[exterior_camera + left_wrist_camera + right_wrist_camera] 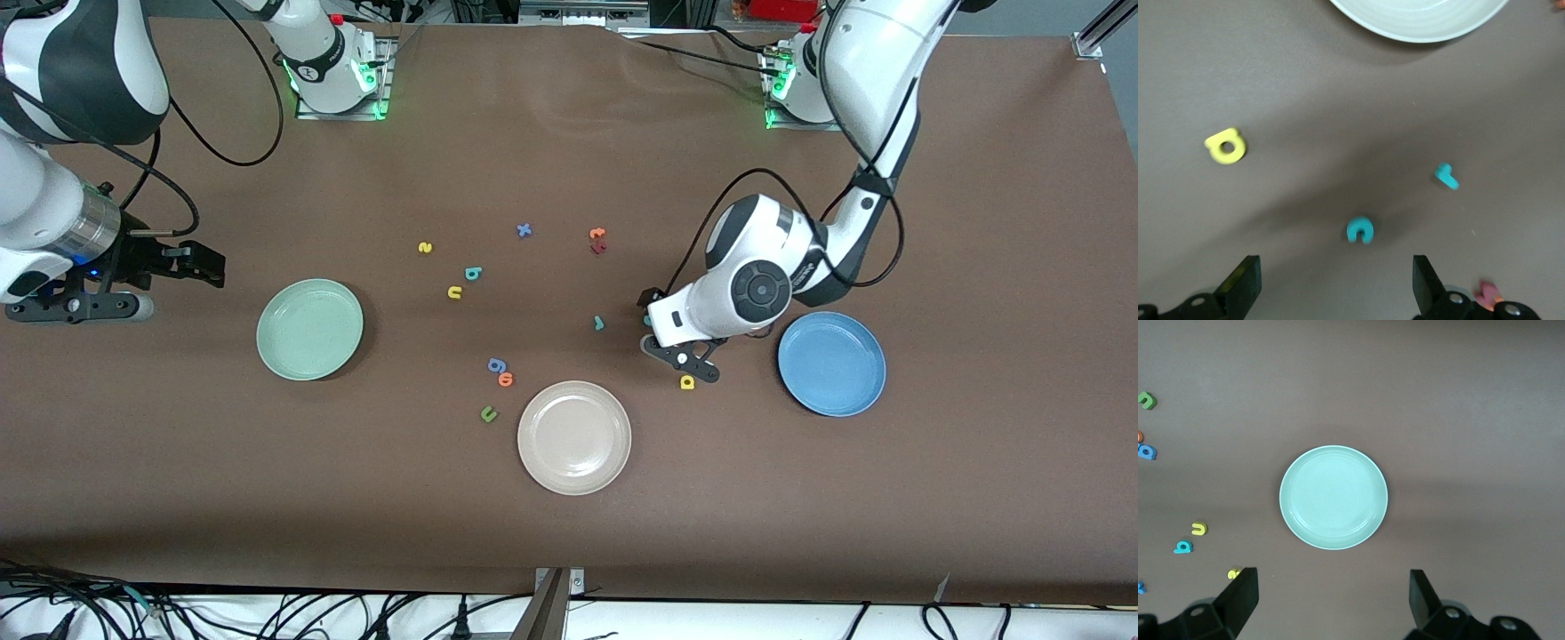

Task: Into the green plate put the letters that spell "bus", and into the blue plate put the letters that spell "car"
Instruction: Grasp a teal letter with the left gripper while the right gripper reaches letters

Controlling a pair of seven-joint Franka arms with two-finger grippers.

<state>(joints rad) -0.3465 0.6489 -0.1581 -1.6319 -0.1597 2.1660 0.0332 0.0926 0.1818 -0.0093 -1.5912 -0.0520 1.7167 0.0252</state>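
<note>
The right gripper [1331,600] hangs with fingers [1238,593] spread above bare table [1471,420]; the green plate [1333,497] lies empty, foam letters scattered beside it.

Your front camera looks down from high across the tabletop [569,533] toward both bases. Each wrist camera looks straight down, closer; the right's shares the green plate [1333,497] with it.

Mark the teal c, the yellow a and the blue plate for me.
teal c [1360,230], left wrist view, on its curved back.
yellow a [1225,147], left wrist view, on its ring.
blue plate [831,363], front view, on its bare middle.
</note>
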